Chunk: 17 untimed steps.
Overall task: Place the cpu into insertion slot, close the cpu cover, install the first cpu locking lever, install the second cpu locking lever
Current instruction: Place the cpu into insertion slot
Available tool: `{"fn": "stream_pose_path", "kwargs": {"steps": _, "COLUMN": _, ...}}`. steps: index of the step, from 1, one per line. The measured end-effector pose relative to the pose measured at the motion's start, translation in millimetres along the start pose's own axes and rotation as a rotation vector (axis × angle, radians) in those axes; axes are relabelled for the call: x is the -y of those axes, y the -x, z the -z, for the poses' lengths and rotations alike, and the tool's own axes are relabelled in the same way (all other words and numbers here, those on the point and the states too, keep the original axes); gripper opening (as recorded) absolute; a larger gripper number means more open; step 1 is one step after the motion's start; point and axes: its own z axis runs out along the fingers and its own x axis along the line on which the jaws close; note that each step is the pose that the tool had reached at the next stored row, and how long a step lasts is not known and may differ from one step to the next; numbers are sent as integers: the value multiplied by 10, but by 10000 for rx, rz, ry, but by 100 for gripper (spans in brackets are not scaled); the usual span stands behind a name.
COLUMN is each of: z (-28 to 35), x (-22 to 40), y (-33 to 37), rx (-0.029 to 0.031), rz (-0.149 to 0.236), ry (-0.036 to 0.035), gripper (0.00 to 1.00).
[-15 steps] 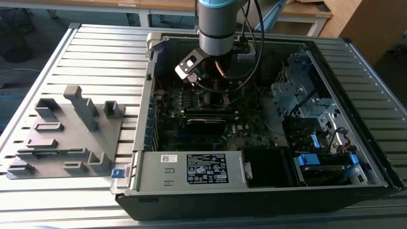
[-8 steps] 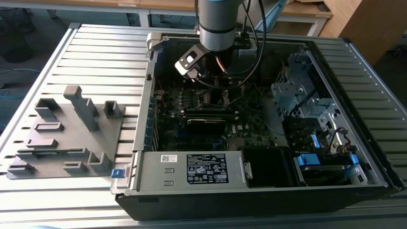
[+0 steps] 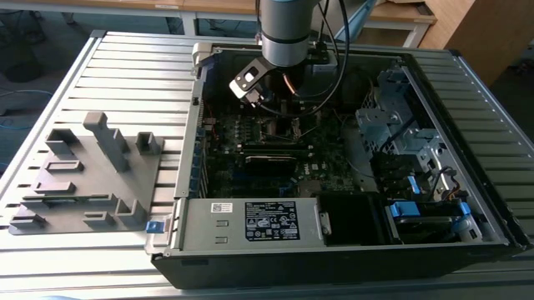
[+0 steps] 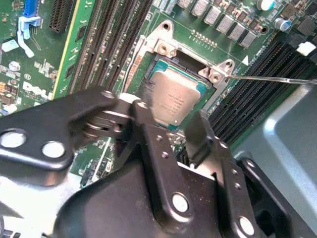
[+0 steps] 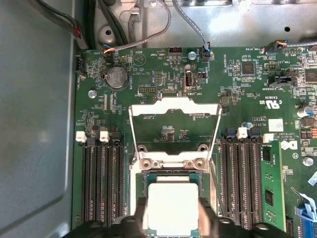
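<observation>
The claw (image 4: 168, 118) pinches the cpu (image 4: 173, 96) by two opposite edges right over the insertion slot (image 5: 173, 174), the cpu cover (image 5: 173, 102) standing open clear of it: a light, stiff, slick-topped chip, likely fragile underneath, best held by its edges.

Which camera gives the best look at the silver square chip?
The second wrist view: the cpu is near and large, its grey metal top plain to see. The first wrist view shows the cpu head-on, but only in part. In the exterior view it is too small to tell.
</observation>
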Motion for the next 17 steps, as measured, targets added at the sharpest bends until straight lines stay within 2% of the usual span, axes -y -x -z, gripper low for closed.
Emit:
{"fn": "stream_pose_path", "kwargs": {"steps": 2, "z": 0, "x": 0, "y": 0, "rx": -1, "rz": 0, "ry": 0, "gripper": 47}}
{"fn": "stream_pose_path", "kwargs": {"steps": 3, "z": 1, "x": 0, "y": 0, "rx": 0, "rz": 0, "ry": 0, "gripper": 47}}
{"fn": "stream_pose_path", "kwargs": {"steps": 7, "z": 2, "x": 0, "y": 0, "rx": 0, "rz": 0, "ry": 1, "gripper": 24}}
{"fn": "stream_pose_path", "kwargs": {"steps": 8, "z": 3, "x": 0, "y": 0, "rx": -1, "rz": 0, "ry": 0, "gripper": 24}}
{"fn": "stream_pose_path", "kwargs": {"steps": 10, "z": 3, "x": 0, "y": 0, "rx": 0, "rz": 0, "ry": 0, "gripper": 11}}
{"fn": "stream_pose_path", "kwargs": {"steps": 16, "z": 5, "x": -1, "y": 0, "rx": -1, "rz": 0, "ry": 0, "gripper": 11}}
{"fn": "stream_pose_path", "kwargs": {"steps": 17, "z": 5, "x": -1, "y": 0, "rx": 1, "rz": 1, "ry": -40, "gripper": 11}}
